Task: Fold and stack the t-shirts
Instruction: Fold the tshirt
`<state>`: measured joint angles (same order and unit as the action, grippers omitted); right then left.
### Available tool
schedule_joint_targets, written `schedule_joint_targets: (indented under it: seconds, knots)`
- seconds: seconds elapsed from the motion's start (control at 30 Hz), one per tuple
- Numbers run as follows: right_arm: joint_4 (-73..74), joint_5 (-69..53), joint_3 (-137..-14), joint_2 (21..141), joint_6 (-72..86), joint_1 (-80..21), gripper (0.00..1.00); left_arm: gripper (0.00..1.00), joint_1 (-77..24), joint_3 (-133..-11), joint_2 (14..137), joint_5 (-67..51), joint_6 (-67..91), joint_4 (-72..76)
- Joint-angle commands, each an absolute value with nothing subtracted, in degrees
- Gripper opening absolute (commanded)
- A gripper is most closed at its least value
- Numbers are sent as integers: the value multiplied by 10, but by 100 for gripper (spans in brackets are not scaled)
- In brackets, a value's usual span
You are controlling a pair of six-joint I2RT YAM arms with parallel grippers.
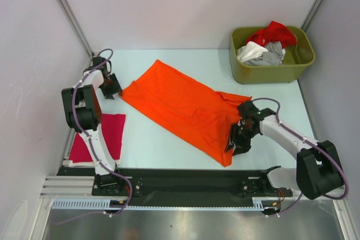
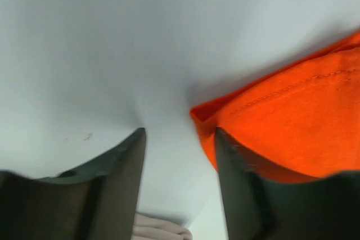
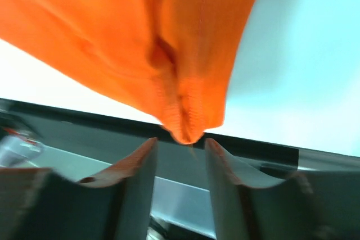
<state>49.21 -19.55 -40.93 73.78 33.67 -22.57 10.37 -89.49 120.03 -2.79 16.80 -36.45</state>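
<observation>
Folding orange t-shirt (image 1: 185, 105): left pincer (image 2: 179, 134) apart, corner just ahead of tips; right pincer (image 3: 180, 141) apart, hem between tips. Next: leave these corners, move both to the far corners.

Left hand (image 1: 111, 86) and right hand (image 1: 236, 141) flank orange t-shirt (image 1: 185, 108).

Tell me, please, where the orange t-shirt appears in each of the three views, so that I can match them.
Top external: the orange t-shirt lies diagonally across the middle of the table.
Left wrist: it fills the right side, its corner near the right-hand finger.
Right wrist: it fills the upper part, a fold tip just above the gap between the fingers.
Shared landmark: the pale table, seen beside the shirt in every view.
</observation>
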Motion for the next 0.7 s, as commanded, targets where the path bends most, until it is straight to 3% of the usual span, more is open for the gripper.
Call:
schedule_joint_targets:
  seconds: [0.0, 0.13, 0.23, 0.3, 0.5, 0.53, 0.67]
  knots:
    - [539, -171, -486, 689, 328, -159, 48, 60, 116, -889, 1128, 18, 173, -361]
    - [527, -122, -525, 670, 315, -66, 68, 67, 115, -900, 1094, 12, 187, -362]
    - [448, -116, -529, 664, 309, -4, 71, 65, 113, -903, 1078, -33, 211, -343]
    - [391, -113, -519, 661, 326, 47, 72, 57, 106, -897, 1076, -89, 235, -302]
    - [212, -100, -505, 741, 395, 70, 58, 54, 53, -850, 1104, -180, 344, -112]
    - [158, -94, -498, 744, 404, 74, 50, 54, 47, -847, 1113, -183, 364, -72]
    - [85, -91, -475, 783, 447, 90, 43, 54, 17, -880, 1178, -199, 438, -27]
